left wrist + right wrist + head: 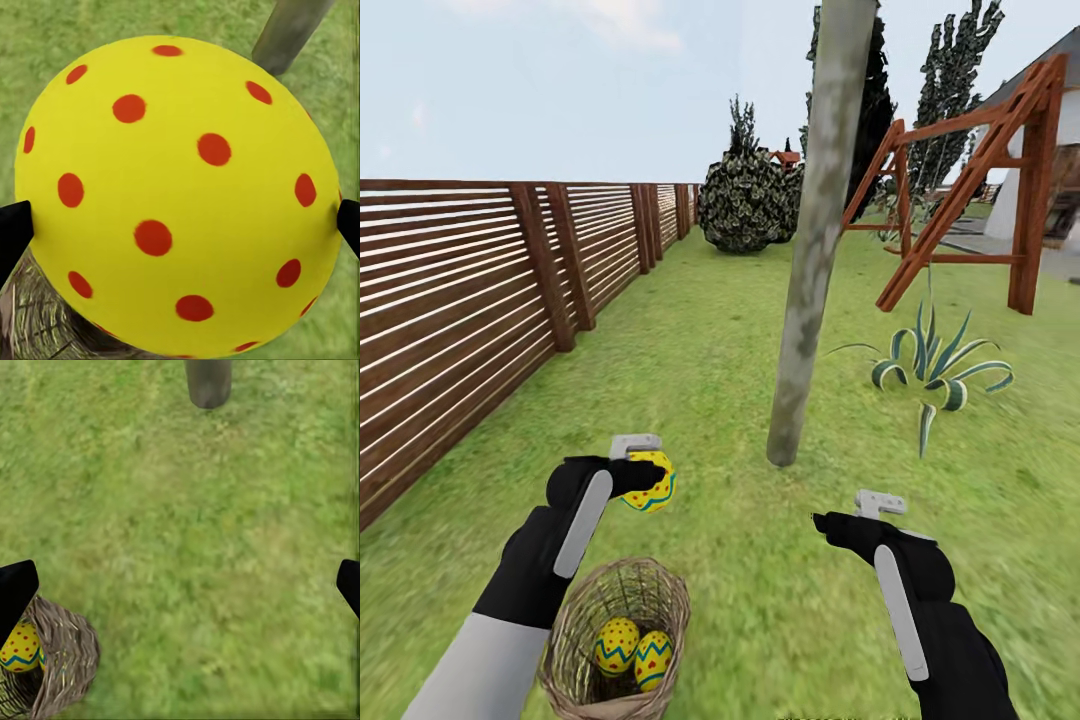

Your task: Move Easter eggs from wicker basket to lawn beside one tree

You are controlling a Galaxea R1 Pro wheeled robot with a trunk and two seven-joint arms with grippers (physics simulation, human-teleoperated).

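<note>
A: Starting close in: the basket (618, 640) sits on the lawn (740, 600) right at the robot's feet, two eggs (633, 652) lying side by side in its bottom, touching.

B: And the third?

A: Up in the left gripper (643, 473), just above the basket's far rim. On the left wrist camera the held egg (176, 195) bulges between the two black fingertips (13, 229), pinched across its widest part.

B: Good place to hold it?

A: I'd say so. Smooth, hard, rounded shell: probably light, but slippery, and it'll want to squirt out if squeezed off-centre. Across the middle is the safe bet, and set it down low, because it looks likely to roll on grass.

B: Right side?

A: The right gripper (860, 515) hovers empty over bare lawn, fingers spread wide; its wrist camera shows grass between the tips and the basket off by one finger.

B: The basket itself?

A: Open weave, looks light, so it might tip if a finger catches the rim. Better to reach straight down for the other two.

B: Further out?

A: The tree (815, 250), a pale trunk leaning, rooted near, just past both hands. Fence (460, 300) runs down the left edge of the lawn.
</note>
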